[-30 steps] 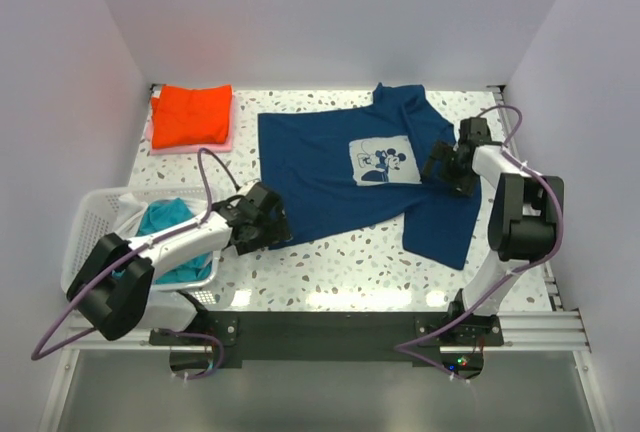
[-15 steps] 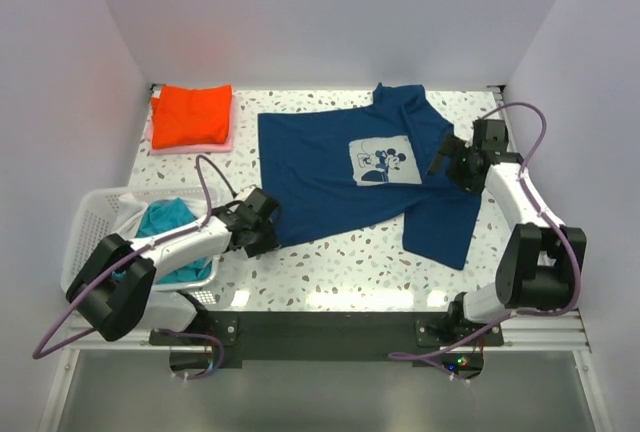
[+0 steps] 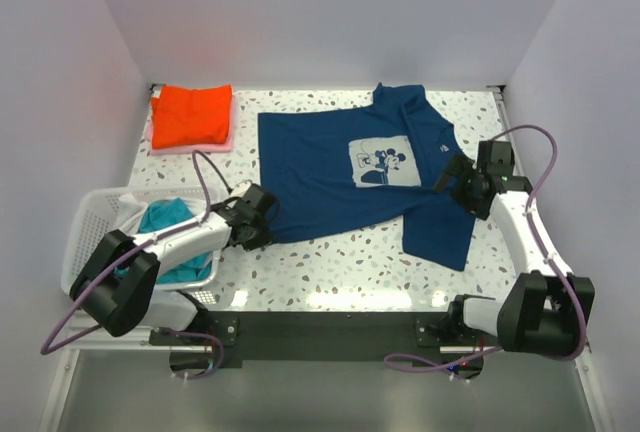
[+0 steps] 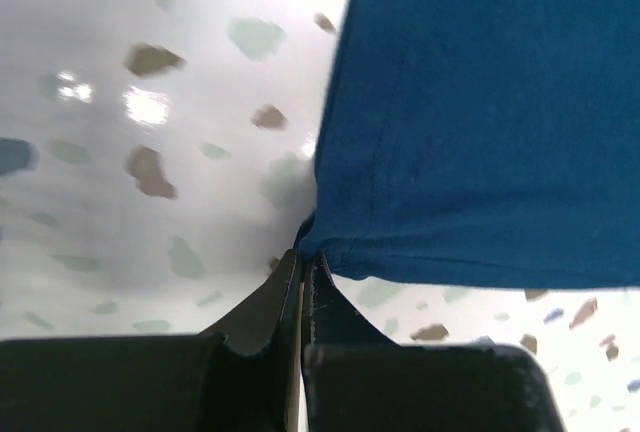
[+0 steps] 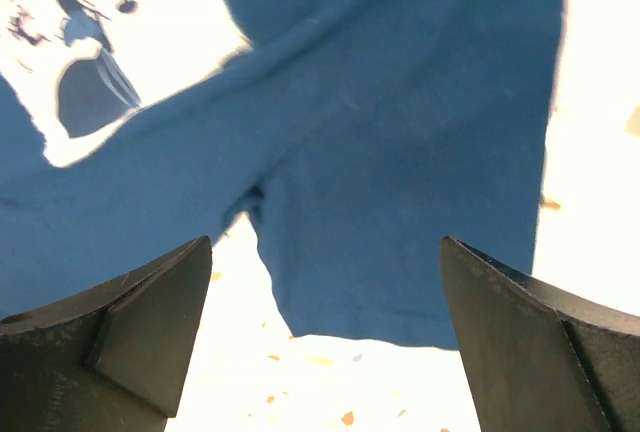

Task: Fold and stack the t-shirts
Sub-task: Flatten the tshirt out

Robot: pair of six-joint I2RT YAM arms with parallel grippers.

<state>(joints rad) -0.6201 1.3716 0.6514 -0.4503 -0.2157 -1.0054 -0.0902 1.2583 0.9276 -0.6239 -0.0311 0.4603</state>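
at the near left of the speckled surface (image 3: pixel 340 264) sits a white slatted basket (image 3: pixel 84 224) with a crumpled teal tee (image 3: pixel 165 220) in it. just right of the basket, the left hand (image 3: pixel 262 220) lies low over the surface. in the left wrist view the left hand (image 4: pixel 303 264) has its fingers (image 4: pixel 255 314) pressed together, clamped on the near-left hem corner of the navy tee (image 4: pixel 480 132), which rises a little off the surface there.

the navy tee (image 3: pixel 320 174) is spread face up across the middle of the surface, hem to the left and collar to the far right, with its pale square print (image 3: pixel 383 162) showing. its sleeve (image 3: pixel 440 224) runs toward the near right.

the right hand (image 3: pixel 458 180) is at the tee's right side, beside the print. in the right wrist view the right hand (image 5: pixel 325 244) has its fingers (image 5: pixel 140 324) spread wide apart, with the sleeve (image 5: pixel 400 202) below and between them, gripping nothing. whether the tips touch the cloth cannot be told.

at the far left corner a folded orange tee (image 3: pixel 192 115) lies on top of a pink tee (image 3: pixel 190 148), only the pink edge showing.
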